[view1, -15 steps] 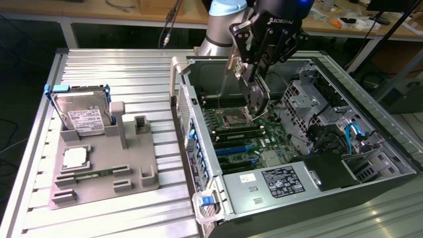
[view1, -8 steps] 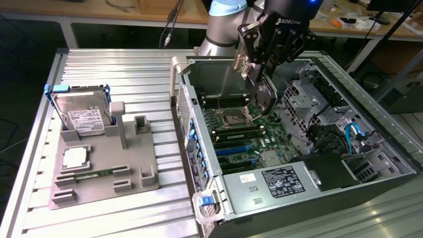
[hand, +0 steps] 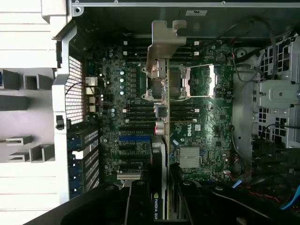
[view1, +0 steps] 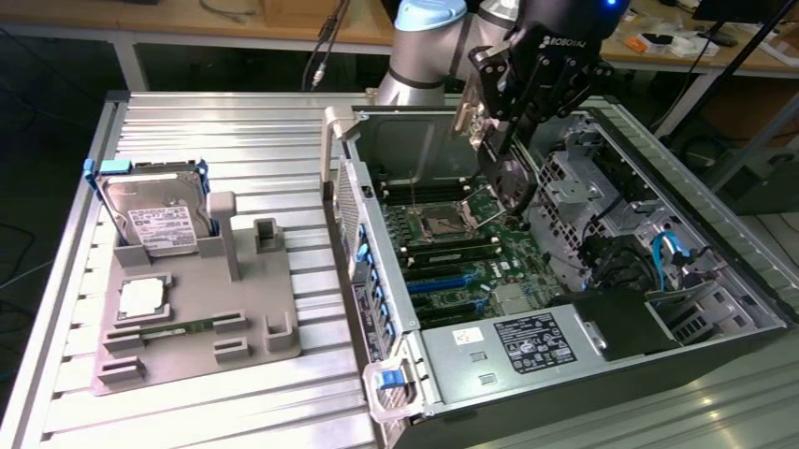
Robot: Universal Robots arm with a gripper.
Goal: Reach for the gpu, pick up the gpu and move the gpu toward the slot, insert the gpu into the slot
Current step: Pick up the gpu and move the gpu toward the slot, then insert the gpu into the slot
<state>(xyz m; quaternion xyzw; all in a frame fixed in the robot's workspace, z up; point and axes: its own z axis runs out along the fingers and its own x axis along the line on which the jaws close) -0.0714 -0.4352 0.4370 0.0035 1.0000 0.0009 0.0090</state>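
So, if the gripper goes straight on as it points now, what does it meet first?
Likely the motherboard near the CPU socket, and the gpu it holds would touch before the gripper itself; depth is unclear.

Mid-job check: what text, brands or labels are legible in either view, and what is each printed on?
"ROBOTIQ": on the gripper body, exterior view, last letter unclear.
"NVIDIA": on the gpu, on the end the gripper holds; the letters after it are too blurred to read.
"DELL": on the motherboard, printed sideways.
Too small to read: the white labels on the hard drive and the power supply.
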